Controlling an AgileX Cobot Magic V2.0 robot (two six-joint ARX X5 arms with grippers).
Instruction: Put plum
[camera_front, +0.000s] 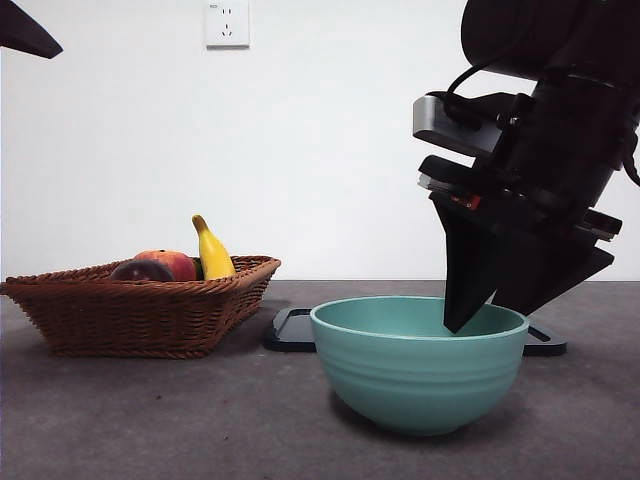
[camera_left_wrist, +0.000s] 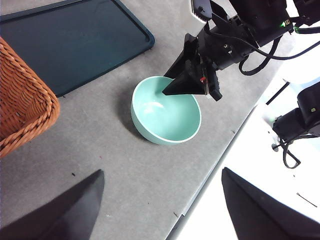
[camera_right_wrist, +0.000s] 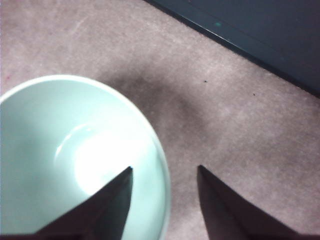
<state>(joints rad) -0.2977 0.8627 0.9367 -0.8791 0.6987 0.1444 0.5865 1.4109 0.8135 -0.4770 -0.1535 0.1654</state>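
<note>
Plum is sitting in the wicker basket beside a peach and banana. The right gripper is straddling the teal bowl's rim, jaws spread, one inside. The left gripper is waiting above, jaws spread and holding nothing

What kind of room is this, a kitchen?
Probably a robot test bench, not a kitchen: a bare grey table, plain white wall, and only props, a fruit basket and an empty bowl.

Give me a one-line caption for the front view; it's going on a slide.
Right gripper straddles the teal bowl's rim, jaws open and empty; the plum sits in the wicker basket.
</note>
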